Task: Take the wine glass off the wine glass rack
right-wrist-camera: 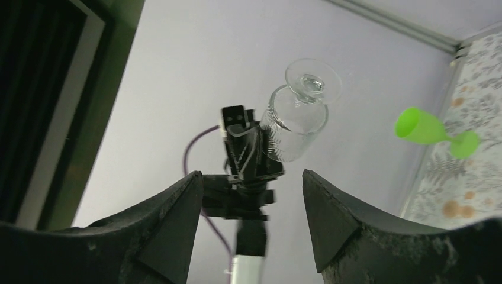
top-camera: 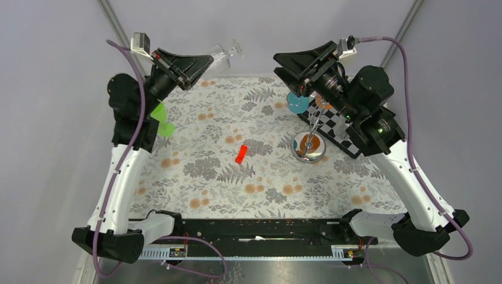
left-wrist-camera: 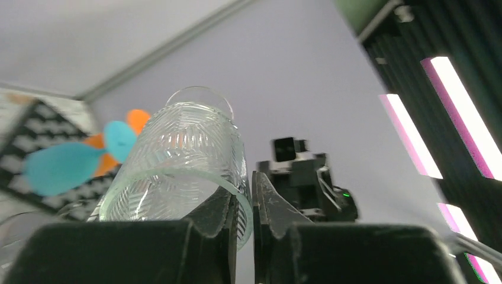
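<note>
Red block (top-camera: 240, 154) lies nearest the arm bases, in the middle of the floral worktop (top-camera: 237, 189). Just beyond it to the right stands the rack (top-camera: 308, 149), its shiny disc base beside a chequered board (top-camera: 332, 118). No glass hangs on it that I can make out. A green cup (top-camera: 161, 115) stands upright at the left.

Farther back, the right tool (top-camera: 278, 65) hangs above the rack with its 2 fingers spread wide and nothing between them.

At the back, left of centre, the left tool (top-camera: 207, 64) is raised and nearly closed. It pinches the wall of the glass (top-camera: 228, 54) at the rim, 1 finger inside the bowl and 1 outside. The glass is in the air, well apart from the rack, with its foot pointing away from the tool.

I judge the glass light, thin, brittle and slick. Its ribbed bowl offers a little friction. A rim pinch loads the weakest edge and lets it swing, so the short stem under the foot looks the safer hold.
</note>
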